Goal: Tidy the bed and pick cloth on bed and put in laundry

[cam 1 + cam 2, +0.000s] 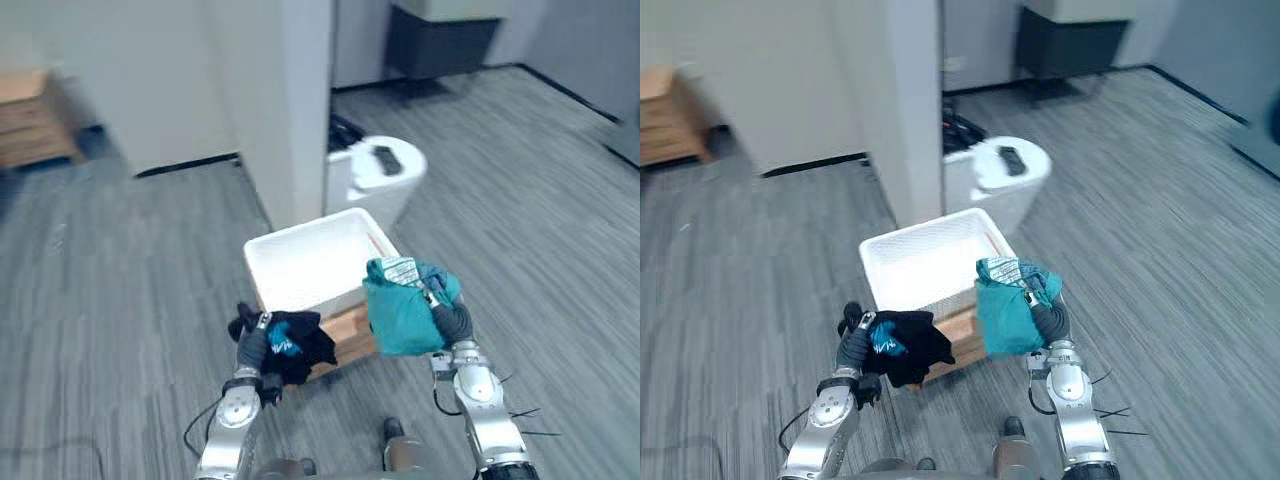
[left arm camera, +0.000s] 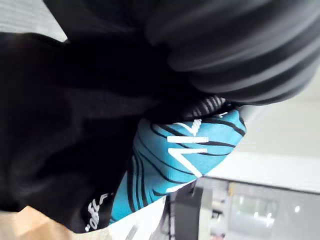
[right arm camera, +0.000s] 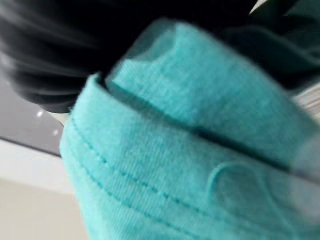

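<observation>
Step in hand: bringing the clothes to the laundry. I judge that the picking is finished and the dropping has not begun.
Left hand: the left hand (image 1: 252, 348) has its fingers curled round a black cloth (image 1: 298, 348) with a blue striped patch. It holds the cloth low, at the near left corner of the basket.
Right hand: the right hand (image 1: 452, 322) grips a teal cloth (image 1: 398, 312), which hangs bunched over the near right corner.
Basket: the white basket (image 1: 310, 262) sits on a wooden stand (image 1: 350, 335) and looks empty inside.
Next move: both arms must reach forward until each cloth is above the opening, and only then the fingers should loosen.
Risk: in my opinion the black cloth is too low and may catch on the rim.
</observation>
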Tool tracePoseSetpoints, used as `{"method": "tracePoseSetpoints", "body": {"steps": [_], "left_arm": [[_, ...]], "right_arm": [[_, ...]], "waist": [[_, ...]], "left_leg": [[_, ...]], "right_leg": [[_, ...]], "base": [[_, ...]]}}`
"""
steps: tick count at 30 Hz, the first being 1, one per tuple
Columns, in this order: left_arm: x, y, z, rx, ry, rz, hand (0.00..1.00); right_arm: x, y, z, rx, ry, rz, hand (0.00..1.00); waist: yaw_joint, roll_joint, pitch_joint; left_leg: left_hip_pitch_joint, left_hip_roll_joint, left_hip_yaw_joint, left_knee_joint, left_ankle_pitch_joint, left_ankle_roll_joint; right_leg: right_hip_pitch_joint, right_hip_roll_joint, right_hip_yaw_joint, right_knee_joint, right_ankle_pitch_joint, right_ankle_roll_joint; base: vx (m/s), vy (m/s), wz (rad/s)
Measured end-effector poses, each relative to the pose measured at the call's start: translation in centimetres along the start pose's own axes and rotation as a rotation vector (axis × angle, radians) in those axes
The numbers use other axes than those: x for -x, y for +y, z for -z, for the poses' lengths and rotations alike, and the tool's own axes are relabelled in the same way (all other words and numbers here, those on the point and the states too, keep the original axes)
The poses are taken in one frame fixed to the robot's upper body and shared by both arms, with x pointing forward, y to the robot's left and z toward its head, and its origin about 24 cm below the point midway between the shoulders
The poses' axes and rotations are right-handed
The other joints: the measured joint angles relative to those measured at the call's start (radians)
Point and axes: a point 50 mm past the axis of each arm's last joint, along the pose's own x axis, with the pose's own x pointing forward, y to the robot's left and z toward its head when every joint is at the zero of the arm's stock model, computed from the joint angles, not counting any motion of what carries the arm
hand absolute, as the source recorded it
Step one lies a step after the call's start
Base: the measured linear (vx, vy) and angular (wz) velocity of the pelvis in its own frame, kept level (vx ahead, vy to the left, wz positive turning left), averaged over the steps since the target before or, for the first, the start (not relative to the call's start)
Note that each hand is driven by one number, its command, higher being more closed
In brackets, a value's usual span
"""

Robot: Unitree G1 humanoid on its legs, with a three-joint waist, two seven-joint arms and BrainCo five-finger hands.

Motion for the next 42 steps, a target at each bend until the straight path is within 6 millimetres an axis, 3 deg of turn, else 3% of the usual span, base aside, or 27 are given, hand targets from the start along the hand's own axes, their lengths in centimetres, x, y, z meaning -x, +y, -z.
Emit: {"method": "tracePoseSetpoints", "body": {"steps": [1, 2, 4, 6, 7, 8, 10, 11, 15, 21, 24, 28, 29, 34, 37, 42], "left_arm": [[0.0, 0.2, -0.4, 0.009, -0.023, -0.011, 1.0], [0.2, 0.1, -0.6, 0.02, -0.033, -0.015, 1.0], [0.4, -0.2, -2.5, 0.066, -0.124, -0.017, 1.0], [0.3, -0.4, -3.9, 0.11, -0.189, -0.011, 1.0], [0.1, -0.7, -4.6, 0.14, -0.217, -0.004, 1.0], [-0.1, -1.0, -5.5, 0.187, -0.252, 0.003, 1.0], [-0.3, -1.1, -6.2, 0.22, -0.278, 0.01, 1.0], [-0.2, -1.0, -6.6, 0.24, -0.296, 0.014, 1.0], [0.0, -0.7, -7.3, 0.237, -0.331, 0.05, 1.0], [0.6, -0.7, -9.0, 0.232, -0.409, 0.111, 1.0], [0.9, -0.6, -10.0, 0.237, -0.45, 0.14, 1.0], [1.6, -0.3, -11.6, 0.259, -0.528, 0.161, 1.0], [2.0, -0.1, -12.4, 0.27, -0.572, 0.17, 1.0], [2.1, -0.2, -14.4, 0.28, -0.674, 0.224, 1.0], [2.0, -0.6, -15.1, 0.289, -0.709, 0.251, 1.0], [1.8, -1.6, -16.2, 0.292, -0.751, 0.293, 1.0]], "right_arm": [[-0.2, -0.7, -0.3, 0.026, -0.023, 0.0, 1.0], [-0.2, -1.0, -0.5, 0.037, -0.034, 0.004, 1.0], [-0.8, -1.7, -2.0, 0.047, -0.106, 0.003, 1.0], [-1.2, -2.0, -2.7, 0.043, -0.143, 0.007, 1.0], [-1.4, -2.3, -2.9, 0.051, -0.157, 0.009, 1.0], [-1.6, -2.6, -3.5, 0.068, -0.182, 0.009, 1.0], [-2.3, -3.0, -4.8, 0.09, -0.239, 0.011, 1.0], [-2.9, -3.2, -6.1, 0.101, -0.293, 0.014, 1.0], [-4.3, -3.1, -8.3, 0.136, -0.378, 0.016, 1.0], [-8.2, -2.5, -7.2, 0.242, -0.279, -0.04, 1.0], [-9.9, -2.6, -7.1, 0.284, -0.229, -0.032, 1.0], [-13.0, -5.1, -9.0, 0.367, -0.213, 0.028, 1.0], [-14.0, -6.3, -10.1, 0.392, -0.212, 0.061, 0.0], [-16.2, -11.0, -13.0, 0.454, -0.174, 0.201, 0.0], [-16.5, -12.1, -13.0, 0.439, -0.142, 0.248, 0.0], [-16.4, -12.0, -12.8, 0.541, -0.132, 0.268, 0.0]], "waist": [[0.022, 0.027, -0.005], [0.025, 0.044, -0.013], [0.029, 0.109, -0.031], [0.021, 0.113, -0.032], [0.018, 0.112, -0.031], [0.02, 0.114, -0.03], [0.014, 0.116, -0.026], [0.003, 0.117, -0.026], [-0.003, 0.104, -0.028], [0.01, 0.101, -0.028], [0.011, 0.115, -0.013], [0.011, 0.175, 0.054], [0.013, 0.192, 0.081], [0.025, 0.26, 0.131], [0.026, 0.267, 0.137], [0.014, 0.268, 0.138]], "left_leg": [[-0.011, 0.036, -0.033, 0.049, -0.044, -0.037], [-0.028, 0.065, -0.034, 0.067, -0.054, -0.053], [-0.063, 0.145, -0.044, 0.084, -0.058, -0.081], [-0.072, 0.183, 0.002, 0.066, -0.039, -0.106], [-0.072, 0.216, 0.083, 0.06, -0.033, -0.11], [-0.059, 0.274, 0.236, 0.06, -0.016, -0.103], [-0.032, 0.315, 0.404, 0.058, 0.007, -0.112], [-0.028, 0.304, 0.445, 0.058, 0.01, -0.115], [-0.028, 0.235, 0.427, 0.015, 0.021, -0.104], [-0.058, 0.196, 0.396, -0.066, 0.09, -0.092], [-0.1, 0.178, 0.373, -0.104, 0.129, -0.089], [-0.161, 0.155, 0.344, -0.154, 0.173, -0.082], [-0.18, 0.147, 0.347, -0.184, 0.198, -0.082], [-0.205, 0.138, 0.342, -0.299, 0.318, -0.063], [-0.192, 0.131, 0.343, -0.345, 0.351, -0.063], [-0.149, 0.131, 0.366, -0.356, 0.356, -0.065]], "right_leg": [[0.03, 0.011, -0.043, -0.003, -0.062, 0.042], [0.049, 0.025, -0.068, -0.032, -0.058, 0.035], [0.099, 0.074, -0.162, -0.124, -0.017, -0.005], [0.123, 0.08, -0.217, -0.141, -0.011, -0.014], [0.142, 0.078, -0.245, -0.148, -0.011, -0.016], [0.164, 0.068, -0.278, -0.148, -0.017, -0.024], [0.183, 0.043, -0.303, -0.148, -0.017, -0.023], [0.187, 0.019, -0.307, -0.148, -0.017, -0.02], [0.191, -0.032, -0.312, -0.148, -0.003, -0.012], [0.17, -0.049, -0.358, -0.188, 0.085, -0.029], [0.135, -0.061, -0.374, -0.203, 0.115, -0.017], [0.084, -0.073, -0.413, -0.217, 0.151, -0.01], [0.061, -0.082, -0.413, -0.22, 0.152, -0.01], [-0.005, -0.078, -0.413, -0.223, 0.177, -0.006], [-0.005, -0.077, -0.412, -0.238, 0.177, -0.006], [0.016, -0.074, -0.394, -0.238, 0.179, -0.009]], "base": [[0.22, -0.484, 1.32], [0.2, -0.403, 0.87], [0.15, -0.25, 0.74], [0.08, -0.164, 0.7], [0.07, -0.101, 0.9], [0.06, -0.066, 0.68], [0.01, 0.07, 0.5], [-0.03, 0.176, 0.31], [-0.03, 0.169, 0.31], [-0.03, 0.075, 0.23], [-0.06, 0.035, 0.26], [-0.11, 0.031, 0.3], [-0.1, 0.024, 0.3], [-0.03, 0.015, 0.22], [-0.01, 0.022, 0.04], [-0.02, 0.019, -0.15]]}}
